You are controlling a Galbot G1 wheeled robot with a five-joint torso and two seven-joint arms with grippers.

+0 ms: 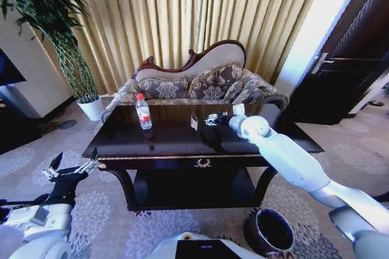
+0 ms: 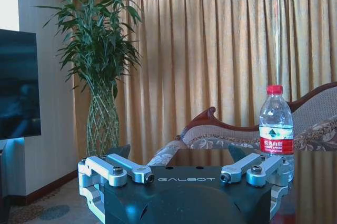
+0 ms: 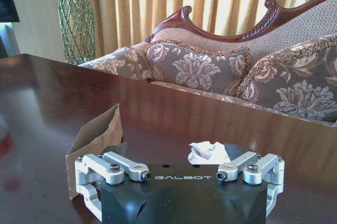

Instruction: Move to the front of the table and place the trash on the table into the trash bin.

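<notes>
Your right gripper sits low over the table, right of centre towards the far edge; its jaws stand open around a crumpled white scrap, with nothing gripped that I can see; a brown cardboard piece stands on edge just left of it, close to the left finger.

You look to be at the grasp of that scrap; settle the fingers either side of it before you close, and keep the left one off the cardboard so it isn't dragged or tipped; the scrap is soft and light, so close gently and fully, then lift straight up before you swing to the bin, which sits on the floor near the table's right front leg, far lower than the top.

The scrap is a rumpled wad with no clear long axis; any approach angle should serve.

The bottle stands upright left of centre on the table, cap up, long axis vertical, well apart from your right gripper.

Your left gripper waits raised, off the table's near left corner, fingers spread and empty.
</notes>
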